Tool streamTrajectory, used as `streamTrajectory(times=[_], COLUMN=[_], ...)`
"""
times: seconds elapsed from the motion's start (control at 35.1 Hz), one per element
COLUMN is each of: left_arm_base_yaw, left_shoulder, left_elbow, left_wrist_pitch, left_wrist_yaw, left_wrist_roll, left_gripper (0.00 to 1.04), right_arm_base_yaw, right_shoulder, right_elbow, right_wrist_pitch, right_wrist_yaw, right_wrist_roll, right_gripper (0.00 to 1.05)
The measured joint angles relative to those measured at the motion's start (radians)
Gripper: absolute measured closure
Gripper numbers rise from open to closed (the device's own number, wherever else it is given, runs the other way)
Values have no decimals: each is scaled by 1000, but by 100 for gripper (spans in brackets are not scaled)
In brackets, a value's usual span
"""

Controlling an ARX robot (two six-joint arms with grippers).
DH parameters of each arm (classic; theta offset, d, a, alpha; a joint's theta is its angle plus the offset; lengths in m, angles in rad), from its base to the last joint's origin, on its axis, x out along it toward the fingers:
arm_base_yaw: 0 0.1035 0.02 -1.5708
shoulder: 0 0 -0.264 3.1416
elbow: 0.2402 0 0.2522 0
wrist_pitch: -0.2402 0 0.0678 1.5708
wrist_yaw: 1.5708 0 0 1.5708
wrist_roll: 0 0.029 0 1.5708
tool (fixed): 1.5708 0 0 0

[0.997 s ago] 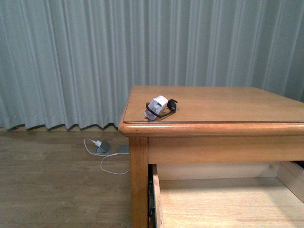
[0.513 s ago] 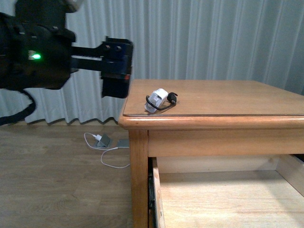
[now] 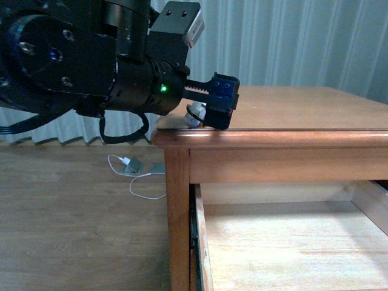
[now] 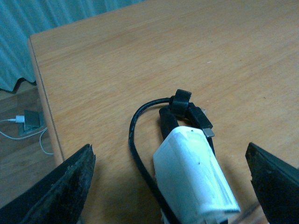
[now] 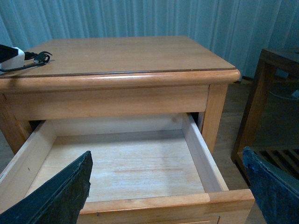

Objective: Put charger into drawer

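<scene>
The table [image 3: 303, 115] carries the charger [image 4: 191, 175] near its front left corner, and under its top the drawer [image 5: 201, 154] stands pulled out, its pale floor bare. The left end effector [image 4: 169, 153] hovers wide, one finger on either side of the charger, apparently touching nothing, though the wrist view cuts off the block's near end. The right end effector [image 5: 167, 156] faces the drawer, wide and holding nothing. The grasp seems next: lower, then close across the white block without snagging its looped black cable [image 4: 133, 140]
</scene>
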Motion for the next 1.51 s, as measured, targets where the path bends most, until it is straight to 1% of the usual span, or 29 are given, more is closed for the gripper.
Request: streamTrajectory(times=[0.26, 0.4, 0.54, 0.6, 0.63, 0.68, 0.77, 0.91, 1.08, 1.22, 1.37, 1.51], left_arm_base_yaw=[-14, -22, -29, -29, -28, -28, -28, -38, -103, -161, -196, -219], left_shoulder=[89, 103, 103, 101, 97, 89, 63, 2, -76, -71, -44, 40], left_elbow=[91, 108, 110, 109, 105, 91, 66, 28, -22, -33, -31, -11], left_wrist_pitch=[-31, -55, -66, -63, -57, -45, -32, -26, -31, -61, -77, -97], left_wrist_yaw=[21, 28, 33, 29, 29, 32, 45, 91, 232, 306, 320, 299], left_wrist_roll=[31, 48, 64, 65, 64, 61, 57, 53, 39, 58, 73, 73], left_gripper=[6, 25, 51, 63, 68, 74, 77, 77, 77, 78, 78, 78], right_arm_base_yaw=[0, 0, 0, 0, 0, 0, 0, 0, 0, 0, 0, 0], right_shoulder=[0, 0, 0, 0, 0, 0, 0, 0, 0, 0, 0, 0], right_elbow=[0, 0, 0, 0, 0, 0, 0, 0, 0, 0, 0, 0], right_wrist_pitch=[0, 0, 0, 0, 0, 0, 0, 0, 0, 0, 0, 0], right_wrist_yaw=[0, 0, 0, 0, 0, 0, 0, 0, 0, 0, 0, 0], right_wrist_roll=[0, 0, 0, 0, 0, 0, 0, 0, 0, 0, 0, 0], right_gripper=[9, 9, 9, 9, 9, 9, 9, 9, 9, 9, 9, 9])
